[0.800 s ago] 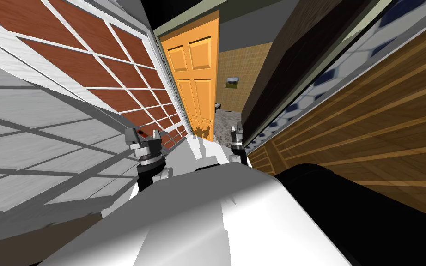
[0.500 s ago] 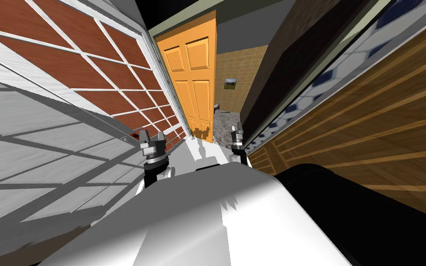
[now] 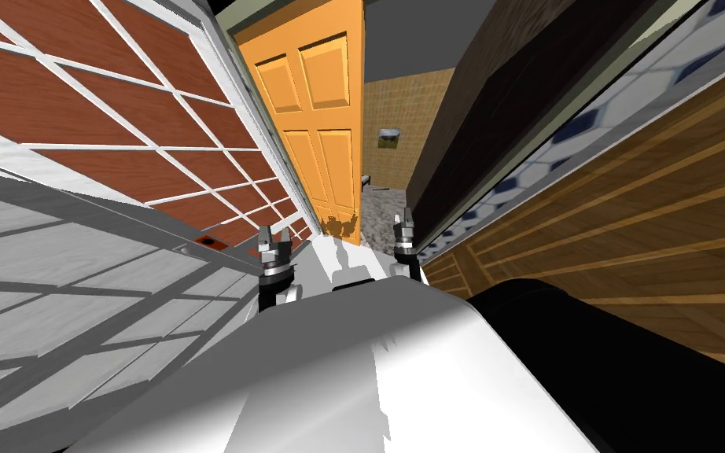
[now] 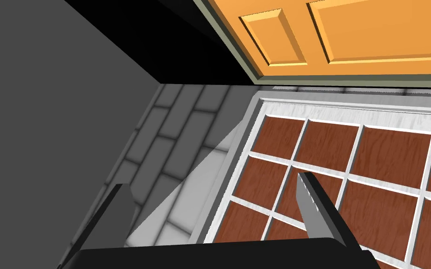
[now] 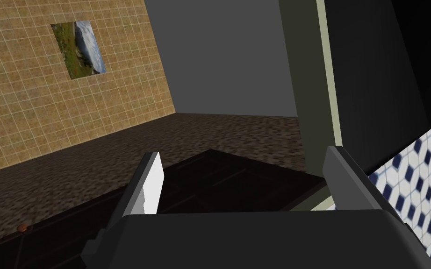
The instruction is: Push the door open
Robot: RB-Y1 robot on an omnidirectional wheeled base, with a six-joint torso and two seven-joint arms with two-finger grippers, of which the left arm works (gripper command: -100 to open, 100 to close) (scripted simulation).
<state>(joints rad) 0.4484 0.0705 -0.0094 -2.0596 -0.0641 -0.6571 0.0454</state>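
Both arms reach forward side by side; the left gripper point(image 3: 274, 237) and the right gripper point(image 3: 405, 220) each hold their fingers spread apart.

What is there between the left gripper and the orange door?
In the left wrist view, a white-gridded wall of red-brown panels lies between the left gripper and the orange door, up to its grey-green frame.
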